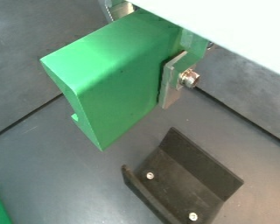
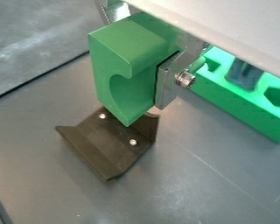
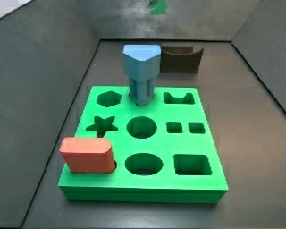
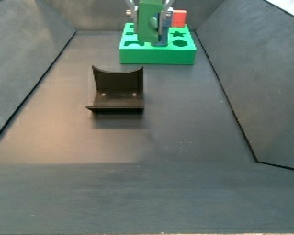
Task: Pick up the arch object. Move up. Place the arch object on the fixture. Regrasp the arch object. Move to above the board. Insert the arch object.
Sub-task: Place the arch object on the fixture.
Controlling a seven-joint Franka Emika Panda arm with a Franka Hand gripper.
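My gripper (image 1: 133,94) is shut on the arch object (image 1: 113,74), a muted-green block with a curved notch, also seen in a wrist view (image 2: 122,61). One silver finger (image 1: 174,80) presses its side; the other finger is hidden behind the piece. The gripper holds it in the air above the fixture (image 2: 108,144), a dark bracket on the floor, with a clear gap between them. In a side view the gripper with the piece (image 4: 147,18) hangs high near the back, and the fixture (image 4: 117,89) stands in front of the board (image 4: 156,53). The bright green board (image 3: 143,148) lies in the middle.
A tall blue pentagon-topped peg (image 3: 140,73) stands in the board near its back row. A salmon-red rounded block (image 3: 88,154) sits on the board's front left corner. The fixture (image 3: 181,60) stands behind the board. Dark sloping walls enclose the floor.
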